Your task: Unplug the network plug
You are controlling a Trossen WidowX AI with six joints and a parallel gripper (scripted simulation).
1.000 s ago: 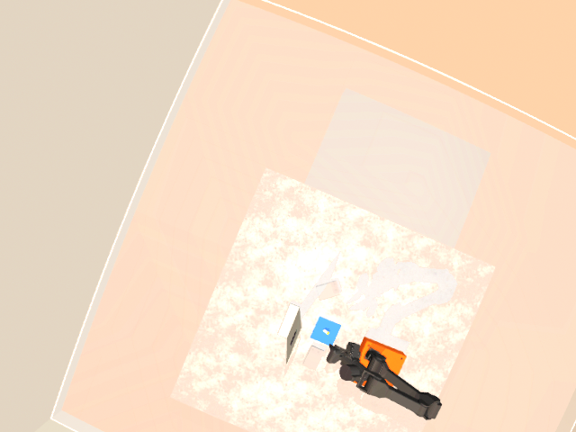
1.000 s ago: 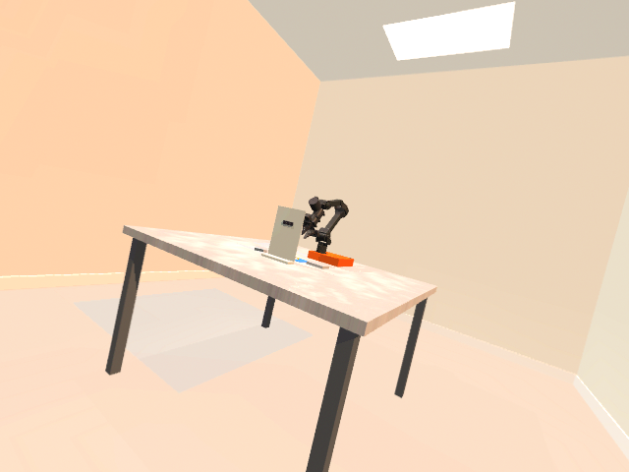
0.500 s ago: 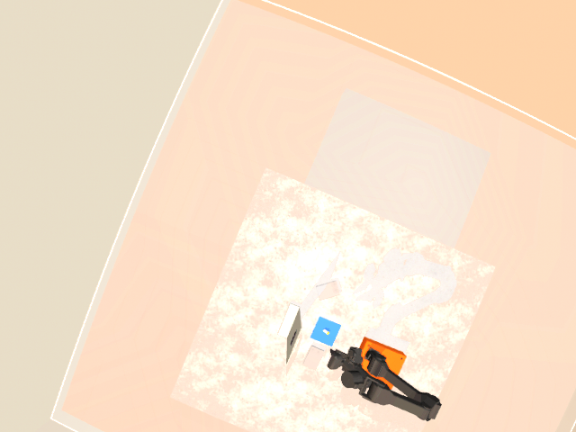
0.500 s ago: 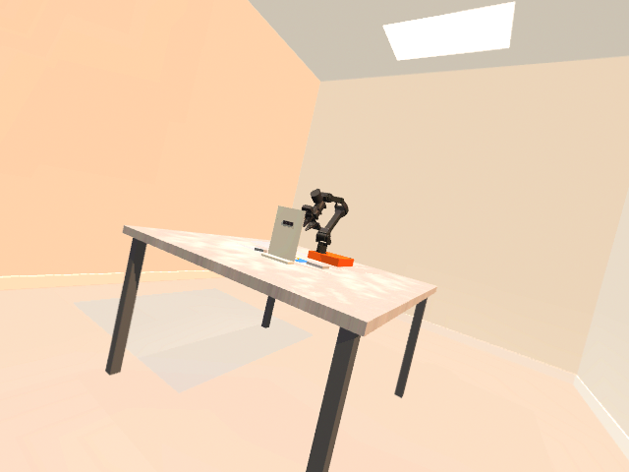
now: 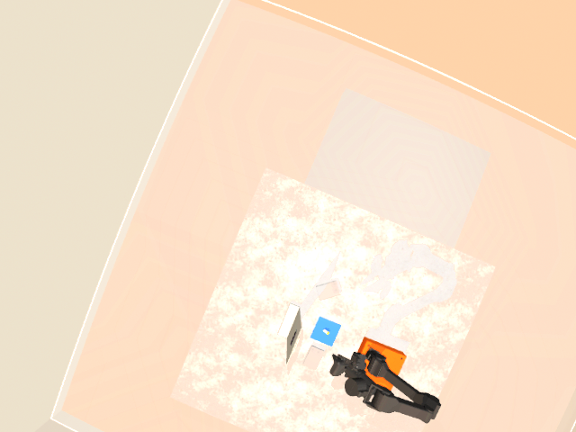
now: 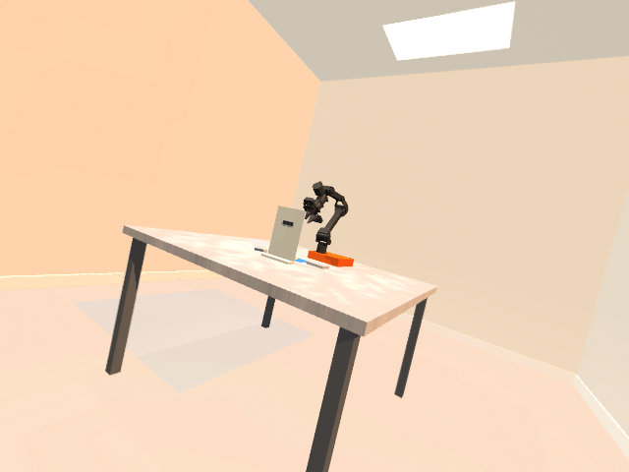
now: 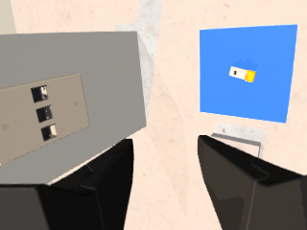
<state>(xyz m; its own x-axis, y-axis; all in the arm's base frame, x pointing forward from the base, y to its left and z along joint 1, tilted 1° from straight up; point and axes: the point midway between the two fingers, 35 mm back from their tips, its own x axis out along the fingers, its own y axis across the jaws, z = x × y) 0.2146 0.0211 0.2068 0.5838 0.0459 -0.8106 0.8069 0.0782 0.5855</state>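
The small white plug (image 5: 326,331) (image 7: 242,73) with a yellow end lies flat on the blue marked square (image 5: 333,339) (image 7: 259,101), free of the panel. The grey upright panel (image 5: 292,339) (image 6: 285,236) (image 7: 72,57) stands to the left of the square; its socket plate (image 7: 45,112) shows three dark openings. My gripper (image 5: 336,364) (image 6: 311,217) (image 7: 165,144) hangs high above the table, drawn back toward the arm's base. Its fingers stand apart with nothing between them. It touches nothing.
The arm's orange base (image 5: 395,357) (image 6: 335,260) sits on the table (image 6: 355,299) just behind the square. A pale flat pad (image 5: 313,355) (image 7: 237,136) lies next to the square, and another pale pad (image 5: 328,289) lies farther off.
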